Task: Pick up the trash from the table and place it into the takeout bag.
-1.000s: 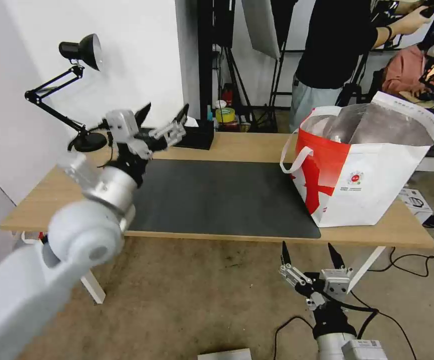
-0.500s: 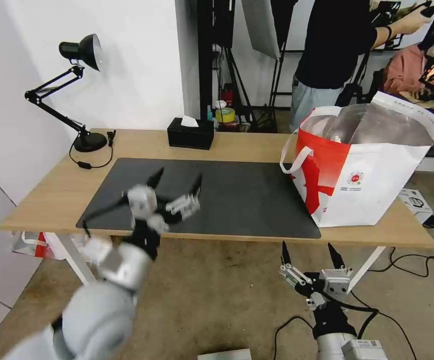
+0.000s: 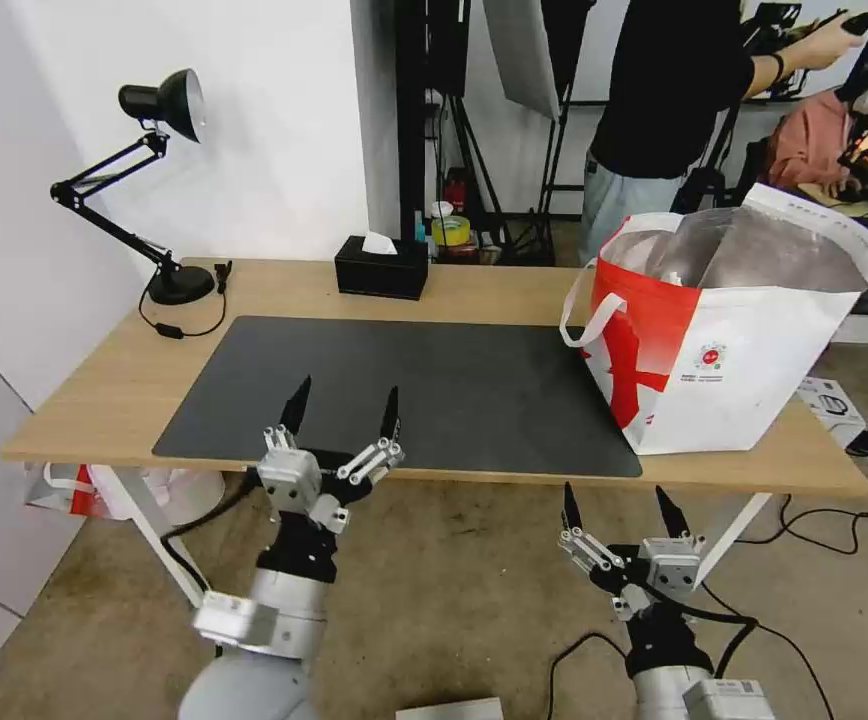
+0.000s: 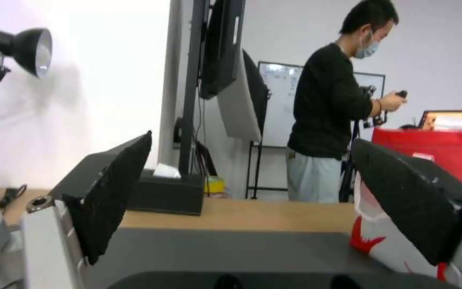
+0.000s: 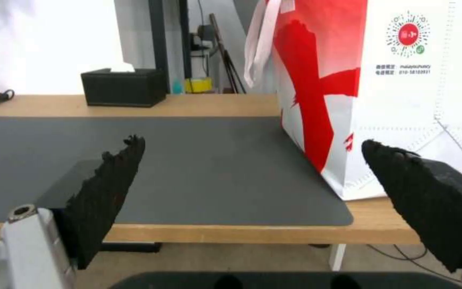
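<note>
The left gripper (image 3: 343,405) hangs at the table's (image 3: 94,400) near edge, fingers spread wide and holding nothing. The right gripper (image 3: 619,507) sits lower, before the table, also wide open. The bag (image 3: 744,370) stands on the table's right end, partly over the mat (image 3: 434,385). A tissue box (image 3: 381,268) sits at the far edge.

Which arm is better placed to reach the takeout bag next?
Right, probably. The right claw hangs open just off the table's near edge, below the takeout bag. The left claw, also open, sits over the mat's near-left edge, farther away.
</note>
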